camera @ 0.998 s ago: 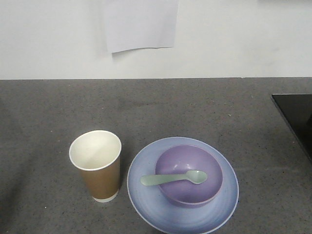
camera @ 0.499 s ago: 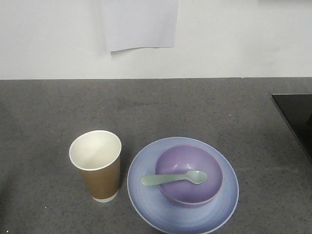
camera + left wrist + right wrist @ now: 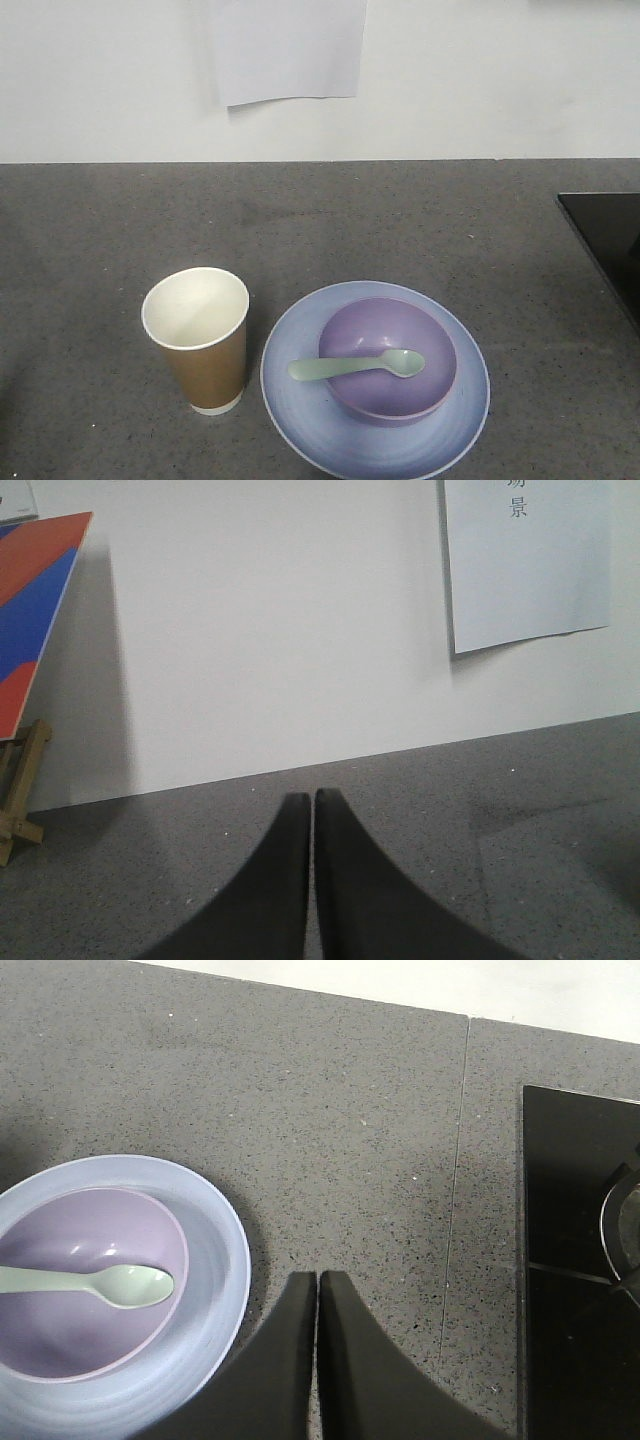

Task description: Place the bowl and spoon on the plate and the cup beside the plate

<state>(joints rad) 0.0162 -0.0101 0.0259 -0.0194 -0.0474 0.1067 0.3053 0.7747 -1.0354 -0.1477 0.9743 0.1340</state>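
The purple bowl (image 3: 388, 360) sits on the pale blue plate (image 3: 300, 420) with the green spoon (image 3: 357, 367) lying across it, scoop inside and handle over the left rim, while the brown cup (image 3: 197, 340) stands upright on the grey tabletop (image 3: 400, 220) just left of the plate. The left gripper (image 3: 311, 800) has its fingers pressed together over bare tabletop, facing a white wall with a paper sheet (image 3: 525, 565). The right gripper (image 3: 318, 1280), fingers also pressed together and holding nothing, hangs near the plate's right side.

The lavender bowl (image 3: 388, 360) is sitting on the pale blue plate (image 3: 300, 415), with the mint spoon (image 3: 356, 367) lying across it. The brown paper cup (image 3: 197, 338) is standing upright just beside the plate.
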